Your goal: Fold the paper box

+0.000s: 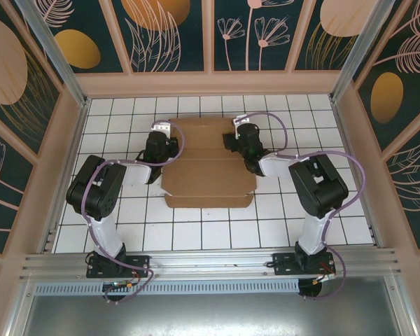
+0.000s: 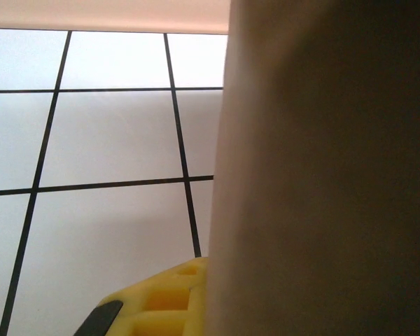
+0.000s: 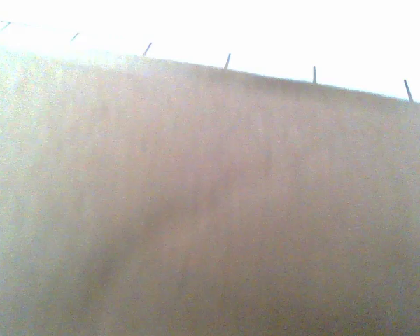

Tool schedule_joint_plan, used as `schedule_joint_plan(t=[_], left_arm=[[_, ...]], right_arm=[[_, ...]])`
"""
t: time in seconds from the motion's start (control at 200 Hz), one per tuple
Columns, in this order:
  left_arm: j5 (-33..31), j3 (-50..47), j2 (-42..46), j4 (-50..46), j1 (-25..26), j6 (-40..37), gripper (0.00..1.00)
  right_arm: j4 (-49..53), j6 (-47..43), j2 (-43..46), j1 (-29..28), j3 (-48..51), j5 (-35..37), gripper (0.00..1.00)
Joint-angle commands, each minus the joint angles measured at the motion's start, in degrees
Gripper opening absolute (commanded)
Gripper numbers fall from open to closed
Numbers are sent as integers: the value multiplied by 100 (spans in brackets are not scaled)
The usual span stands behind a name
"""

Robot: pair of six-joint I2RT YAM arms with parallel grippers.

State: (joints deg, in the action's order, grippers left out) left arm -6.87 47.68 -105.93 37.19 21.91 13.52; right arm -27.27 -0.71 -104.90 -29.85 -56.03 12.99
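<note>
**A:** From overhead, where's the paper box [image 1: 206, 164]?

**B:** Mid-frame on the tiled table [image 1: 126, 224], creases running left to right. The left gripper [image 1: 160, 136] sits at its left edge and the right gripper [image 1: 239, 134] at its upper right edge. Both elbows are bent inward, equally near.

**A:** Left wrist?

**B:** The cardboard stands on the right, just beside the yellow finger [image 2: 161, 304] at the bottom. That claw is closed tight, but I can't tell if it's pinching anything.

**A:** Right wrist?

**B:** Cardboard up close, tiles along the top. I can't tell how wide the claw is.
</note>
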Motion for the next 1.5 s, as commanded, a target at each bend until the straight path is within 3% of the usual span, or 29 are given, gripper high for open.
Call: schedule_joint_plan(t=[0.0, 0.16, 0.395, 0.676, 0.771, 0.926, 1.121, 1.276, 1.496], left_arm=[[104, 144, -85, -8, 59, -36, 0], [108, 183, -77, -69, 59, 0, 0], [90, 272, -75, -193, 59, -25, 0], [151, 476, 64, -581, 59, -47, 0], [111, 770, 177, -1425, 59, -218, 0], [621, 2306, -126, -3777, 50, -762, 0], [931, 3807, -473, -5969, 55, -1195, 0], [590, 5130, -1009, -7737, 51, -1577, 0], [73, 6227, -1654, -9524, 50, -1970, 0]], right_arm=[[-235, 62, 464, 216, 273, -356, 77], [-262, -78, 964, 459, 779, -1179, 86], [-370, -588, 2157, 524, 1714, -2164, 87], [-203, -461, 3447, 847, 2203, -1828, 86], [-81, -298, 3608, 928, 2215, -1603, 86], [35, -41, 3776, 1037, 2164, -1370, 85], [333, -60, 3976, 1137, 1974, -1464, 85], [602, -103, 4179, 1180, 1795, -1595, 85], [898, -114, 4207, 1196, 1674, -1949, 85]])
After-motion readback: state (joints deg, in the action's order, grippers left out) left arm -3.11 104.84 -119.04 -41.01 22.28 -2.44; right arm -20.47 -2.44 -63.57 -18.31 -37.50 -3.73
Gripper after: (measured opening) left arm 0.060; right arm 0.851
